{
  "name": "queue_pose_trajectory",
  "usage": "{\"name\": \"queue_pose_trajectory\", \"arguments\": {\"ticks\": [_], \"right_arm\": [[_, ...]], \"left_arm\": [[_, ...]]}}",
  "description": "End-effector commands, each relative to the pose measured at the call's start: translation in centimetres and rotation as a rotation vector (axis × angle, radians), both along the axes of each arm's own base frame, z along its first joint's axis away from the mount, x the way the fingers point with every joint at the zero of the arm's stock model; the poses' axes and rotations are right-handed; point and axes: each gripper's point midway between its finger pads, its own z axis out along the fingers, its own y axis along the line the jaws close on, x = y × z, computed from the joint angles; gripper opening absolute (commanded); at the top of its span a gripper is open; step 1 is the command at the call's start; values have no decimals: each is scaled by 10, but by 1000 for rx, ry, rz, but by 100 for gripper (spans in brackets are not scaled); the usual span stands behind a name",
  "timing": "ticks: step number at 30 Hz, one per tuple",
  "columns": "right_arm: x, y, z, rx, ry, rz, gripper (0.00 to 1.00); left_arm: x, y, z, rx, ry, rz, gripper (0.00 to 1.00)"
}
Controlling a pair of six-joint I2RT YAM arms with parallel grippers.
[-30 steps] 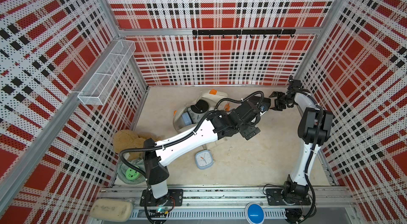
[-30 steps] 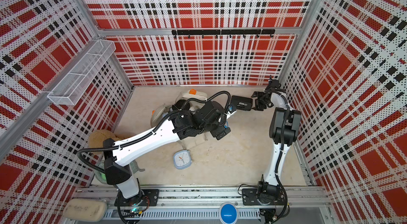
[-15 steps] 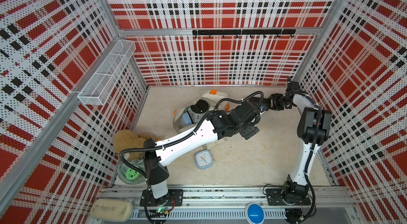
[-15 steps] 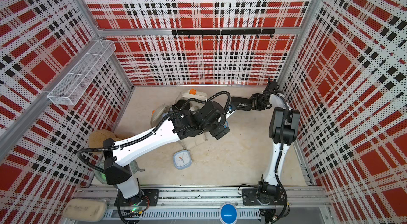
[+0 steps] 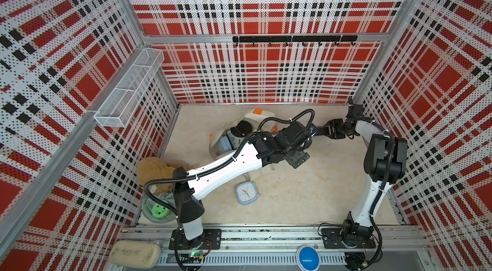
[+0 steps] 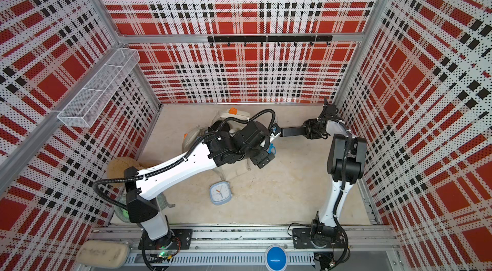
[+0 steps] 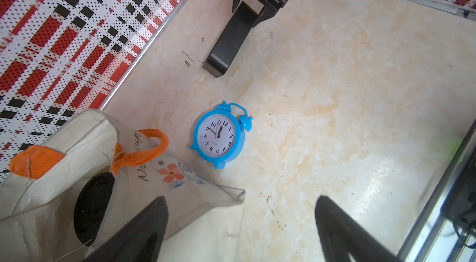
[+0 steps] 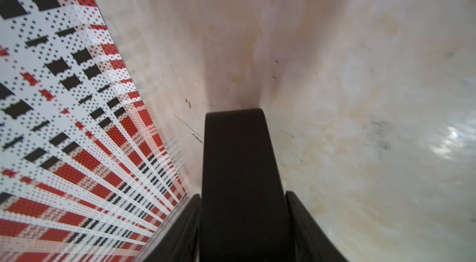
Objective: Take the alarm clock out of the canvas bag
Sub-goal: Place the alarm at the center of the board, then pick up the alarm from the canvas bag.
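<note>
The cream canvas bag (image 7: 77, 139) with orange handles lies on the floor, and it also shows in both top views (image 5: 255, 117) (image 6: 235, 116). A bright blue twin-bell alarm clock (image 7: 219, 134) lies face up on the floor just outside the bag. My left gripper (image 7: 240, 227) hovers open over the bag's edge with nothing between its fingers. My right gripper (image 7: 253, 5) (image 8: 243, 196) is shut on a black block (image 7: 231, 39) (image 8: 239, 157) whose far end rests on the floor beyond the clock. A black round thing (image 7: 90, 209) sits in the bag.
A square pale-blue clock (image 5: 246, 193) lies on the floor near the front. A tan plush toy (image 5: 154, 171) and a green thing on cloth (image 5: 159, 209) fill the front left corner. A wire basket (image 5: 130, 88) hangs on the left wall.
My right gripper has closed on the black block and moved slightly toward the front. The left arm has not moved.
</note>
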Motion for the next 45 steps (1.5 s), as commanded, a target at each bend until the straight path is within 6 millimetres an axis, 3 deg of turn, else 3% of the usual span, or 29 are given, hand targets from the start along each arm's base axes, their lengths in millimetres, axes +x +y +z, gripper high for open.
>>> {"name": "queue_pose_trajectory", "arguments": {"ticks": [1,11,17,21,24,26,28,31,35,37,39,45], "right_arm": [[2,-3,8,-71,-90,29,58],[-27,9,-29,-26,-19,17,67],[-35,17,-32,-18,15,40,75],[-49,18,-4,-89,0,73,81],[-58,26,44,-186,-92,130,82],[-60,41,90,-287,-202,203,82],[-65,69,139,-404,-329,314,81],[-78,130,205,-581,-525,526,79],[-105,223,260,-773,-753,830,77],[-118,269,269,-854,-836,986,77],[-127,305,265,-902,-862,1097,76],[-145,402,230,-951,-883,1343,75]], "left_arm": [[-4,9,11,-30,19,21,92],[-6,17,21,-59,31,69,92],[-2,27,27,-93,46,141,93],[14,59,38,-195,103,310,93],[26,102,43,-321,175,497,93],[31,141,41,-413,233,646,93],[32,180,34,-503,288,780,93],[26,234,20,-597,326,944,93],[16,302,-6,-643,356,1133,93],[13,335,-23,-665,382,1229,93],[12,357,-36,-701,402,1288,92],[23,388,-65,-772,452,1366,92]]}}
